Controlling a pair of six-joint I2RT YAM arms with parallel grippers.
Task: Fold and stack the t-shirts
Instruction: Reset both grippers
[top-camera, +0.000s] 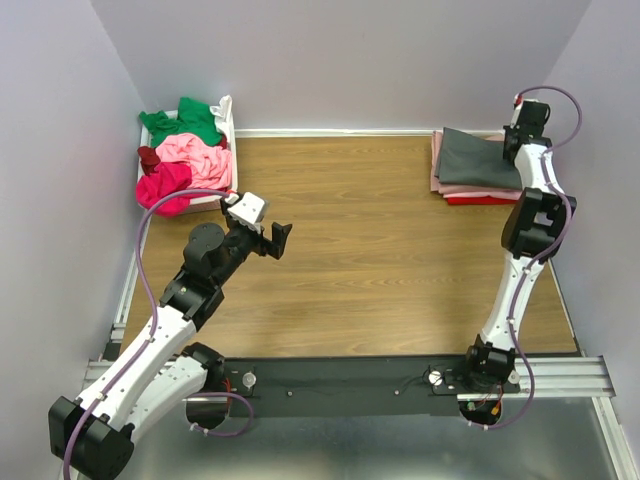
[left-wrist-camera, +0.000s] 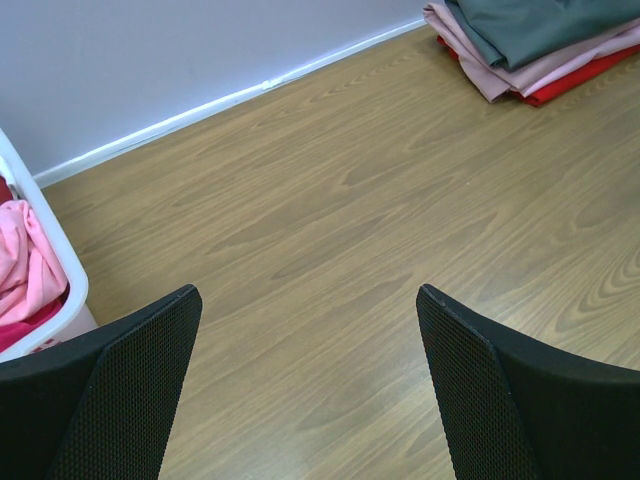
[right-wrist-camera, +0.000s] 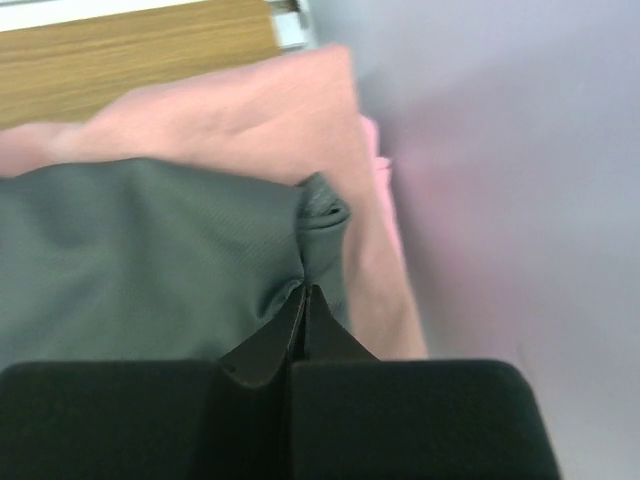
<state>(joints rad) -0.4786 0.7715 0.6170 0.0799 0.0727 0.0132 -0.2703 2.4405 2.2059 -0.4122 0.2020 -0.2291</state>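
Note:
A folded stack of t-shirts lies at the back right: a dark grey t-shirt (top-camera: 478, 160) on top, a dusty pink one (top-camera: 437, 172) under it and a red one (top-camera: 482, 199) at the bottom. My right gripper (right-wrist-camera: 305, 292) is at the stack's right edge, next to the wall. Its jaws are shut on a puckered fold of the dark grey t-shirt (right-wrist-camera: 150, 250), which lies over the pink shirt (right-wrist-camera: 230, 120). My left gripper (left-wrist-camera: 308, 300) hovers open over bare wood near the basket, with nothing between its fingers. The overhead view shows the left gripper (top-camera: 280, 240) pointing right.
A white basket (top-camera: 231, 128) at the back left holds loose green (top-camera: 185, 122), light pink (top-camera: 200, 155), magenta (top-camera: 165, 185) and maroon (top-camera: 148, 157) shirts. Its rim (left-wrist-camera: 62, 262) lies just left of my left fingers. Walls enclose the wooden table (top-camera: 370, 240) on three sides.

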